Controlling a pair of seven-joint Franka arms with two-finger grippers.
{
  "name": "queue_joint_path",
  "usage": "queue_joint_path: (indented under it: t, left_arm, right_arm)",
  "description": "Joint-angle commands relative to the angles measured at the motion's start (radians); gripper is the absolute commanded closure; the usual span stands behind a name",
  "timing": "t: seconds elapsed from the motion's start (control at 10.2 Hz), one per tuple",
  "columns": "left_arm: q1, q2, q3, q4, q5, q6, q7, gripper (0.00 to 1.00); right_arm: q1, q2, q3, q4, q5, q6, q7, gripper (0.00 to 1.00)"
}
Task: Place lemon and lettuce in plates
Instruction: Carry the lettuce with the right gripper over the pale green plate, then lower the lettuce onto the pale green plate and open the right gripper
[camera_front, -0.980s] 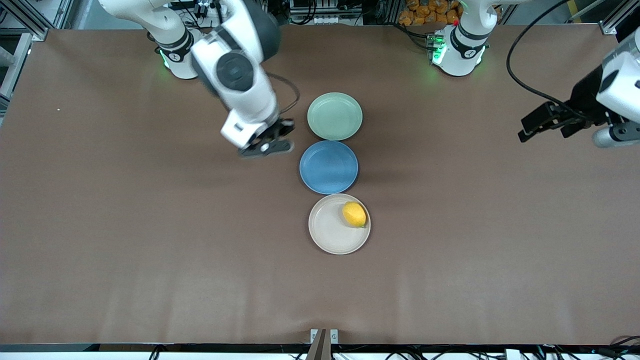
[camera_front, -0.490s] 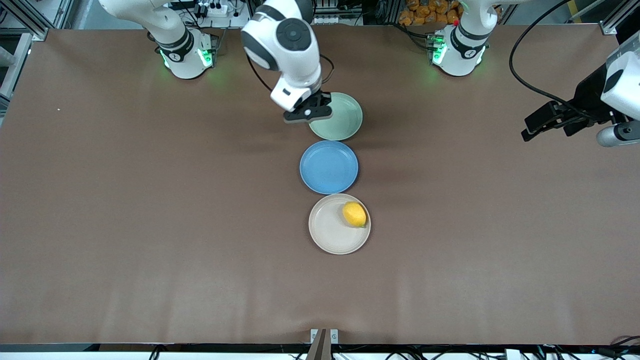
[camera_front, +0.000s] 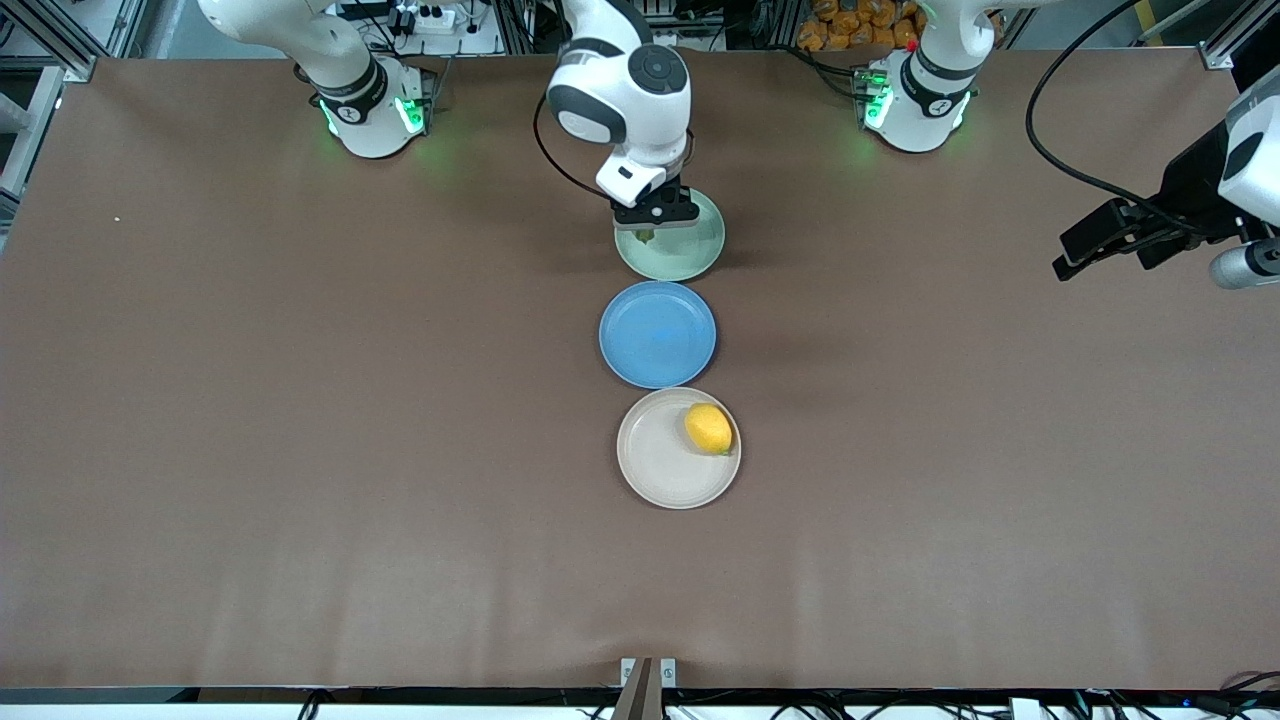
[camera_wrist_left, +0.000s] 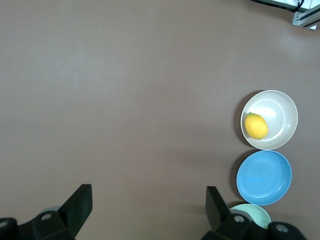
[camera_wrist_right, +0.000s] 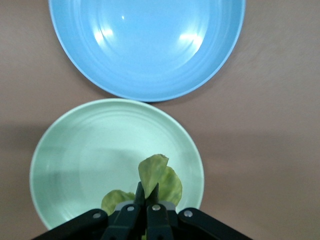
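Green on green right now: the lettuce (camera_wrist_right: 159, 182) is pinched in the right gripper (camera_wrist_right: 146, 199), hanging over the mint plate (camera_wrist_right: 90, 150), toward the rim at the robots' side of it. In the right wrist view the jaws are clamped tight on the leaf, and it dangles above the plate surface; I can't tell if its lower edge is touching yet. From the front camera you mostly see the right gripper (camera_front: 655, 222) sitting over the mint plate (camera_front: 690, 255) with just a scrap of green peeking out.

Lemon (camera_front: 708, 428) is already sorted. It's lying in the beige plate (camera_front: 655, 465), the one nearest the front camera, up against the rim toward the left arm's end. The blue plate (camera_front: 657, 334) between the two has nothing in it and isn't part of the job.

The left gripper (camera_wrist_left: 145, 207) is up in the air out at the left arm's end of the tabletop, jaws spread with nothing between them, just waiting.

So I'd say this is the drop-off step for the leaf, basically the last bit. Next move probably just needs the right gripper to let go. Maybe nudge toward the plate's middle first, so the floppy leaf doesn't land draped over the rim.
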Motion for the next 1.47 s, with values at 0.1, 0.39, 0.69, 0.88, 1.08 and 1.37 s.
queue_joint_path:
  t: [0.1, 0.39, 0.69, 0.88, 1.08, 1.37]
  left_arm:
    - [0.016, 0.001, -0.013, -0.020, 0.052, 0.009, 0.006, 0.00]
    - [0.011, 0.002, -0.016, -0.017, 0.115, -0.035, 0.029, 0.00]
    - [0.016, -0.013, -0.027, 0.005, 0.151, -0.040, 0.200, 0.00]
    - [0.022, -0.013, -0.010, 0.006, 0.148, -0.048, 0.209, 0.00]
    - [0.019, -0.009, -0.005, 0.006, 0.151, -0.048, 0.209, 0.00]
    - [0.008, 0.002, -0.013, 0.003, 0.152, -0.048, 0.204, 0.00]
  right_arm:
    - [0.023, 0.100, 0.004, 0.065, -0.093, 0.022, 0.117, 1.00]
    - [0.029, 0.137, 0.006, 0.108, -0.110, 0.025, 0.166, 0.99]
    - [0.011, 0.119, 0.016, 0.108, -0.104, 0.010, 0.159, 0.00]
    - [-0.017, 0.082, 0.035, 0.108, -0.101, -0.036, 0.150, 0.00]
    - [-0.076, 0.048, 0.062, 0.104, -0.095, -0.061, 0.146, 0.00]
    - [-0.173, -0.011, 0.082, 0.100, -0.003, -0.106, 0.000, 0.00]
